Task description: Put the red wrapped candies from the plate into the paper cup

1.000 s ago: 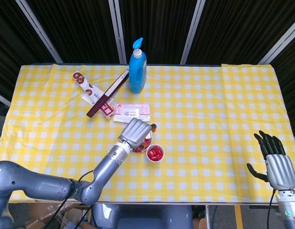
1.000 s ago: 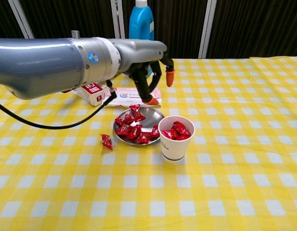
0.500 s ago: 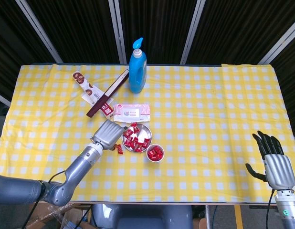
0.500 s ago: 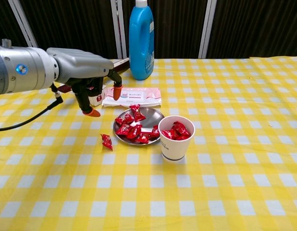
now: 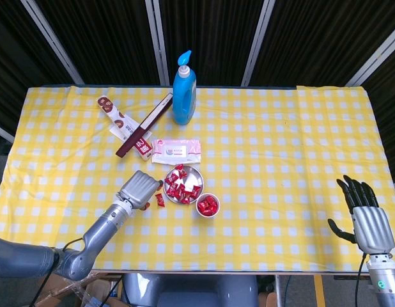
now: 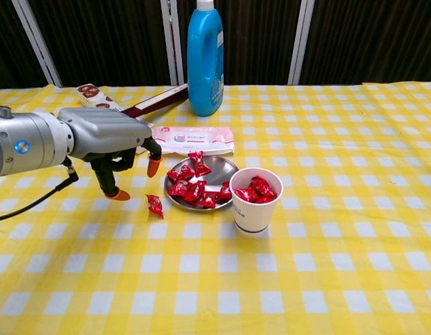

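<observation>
The red wrapped candies [image 6: 194, 183] lie heaped on a small round metal plate [image 6: 226, 166] near the middle of the tabletop [image 6: 327, 230], which is covered with a yellow and white checked cloth. The paper cup [image 6: 254, 206] stands upright touching the plate's right front edge and already holds several red candies [image 6: 256, 190]. One stray candy [image 6: 154, 205] lies on the cloth just left of the plate, apart from its rim. The left hand [image 6: 121, 150] hovers above the cloth to the left of the plate and the stray candy, palm down, its orange-tipped fingers [image 6: 118, 195] curved downward and spread apart, with nothing held in them. The right hand [image 5: 365, 217] is well apart at the right front corner of the tabletop, seen only in the head view, its dark fingers extended and parted, holding nothing. Behind the plate lies a flat pack of wet wipes [image 6: 192, 139], and further back a blue pump bottle [image 6: 205, 57] stands upright. To the left of the bottle a long dark box [image 5: 146, 125] lies aslant across a long snack box [image 5: 118, 120].
</observation>
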`<action>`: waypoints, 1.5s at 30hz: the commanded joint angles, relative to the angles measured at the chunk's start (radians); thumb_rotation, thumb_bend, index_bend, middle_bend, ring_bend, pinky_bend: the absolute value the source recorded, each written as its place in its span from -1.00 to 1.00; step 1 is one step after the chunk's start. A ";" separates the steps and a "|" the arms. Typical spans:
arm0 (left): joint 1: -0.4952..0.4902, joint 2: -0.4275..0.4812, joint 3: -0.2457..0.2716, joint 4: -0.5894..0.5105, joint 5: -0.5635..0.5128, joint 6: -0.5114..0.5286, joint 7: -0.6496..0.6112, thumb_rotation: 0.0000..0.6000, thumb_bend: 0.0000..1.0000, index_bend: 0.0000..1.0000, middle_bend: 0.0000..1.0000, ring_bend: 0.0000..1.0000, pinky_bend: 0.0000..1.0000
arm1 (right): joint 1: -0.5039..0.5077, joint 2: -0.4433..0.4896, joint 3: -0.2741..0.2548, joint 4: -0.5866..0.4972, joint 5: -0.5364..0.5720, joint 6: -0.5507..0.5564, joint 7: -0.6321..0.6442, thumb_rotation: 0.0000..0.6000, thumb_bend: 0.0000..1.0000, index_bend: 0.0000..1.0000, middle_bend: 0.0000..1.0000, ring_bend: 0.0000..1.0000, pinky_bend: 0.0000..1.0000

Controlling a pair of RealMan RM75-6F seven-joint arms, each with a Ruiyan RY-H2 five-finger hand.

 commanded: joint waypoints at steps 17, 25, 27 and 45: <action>0.028 -0.147 -0.025 0.162 -0.044 -0.023 0.007 1.00 -0.38 -0.16 0.85 0.95 0.90 | 0.001 0.003 -0.001 0.000 -0.003 0.000 0.010 1.00 -0.29 -1.00 -1.00 -1.00 -1.00; 0.033 -0.179 -0.032 0.186 -0.032 -0.034 0.012 1.00 -0.31 -0.08 0.86 0.95 0.90 | 0.001 0.003 -0.001 0.000 -0.002 -0.001 0.008 1.00 -0.29 -1.00 -1.00 -1.00 -1.00; 0.035 -0.183 -0.035 0.187 -0.028 -0.033 0.011 1.00 -0.23 -0.02 0.87 0.95 0.90 | 0.001 0.003 -0.001 -0.001 -0.002 -0.001 0.008 1.00 -0.29 -1.00 -1.00 -1.00 -1.00; 0.062 -0.124 -0.054 0.109 0.006 -0.010 0.001 1.00 -0.08 0.15 0.89 0.96 0.90 | 0.000 0.003 -0.002 0.000 -0.005 0.004 0.011 1.00 -0.29 -1.00 -1.00 -1.00 -1.00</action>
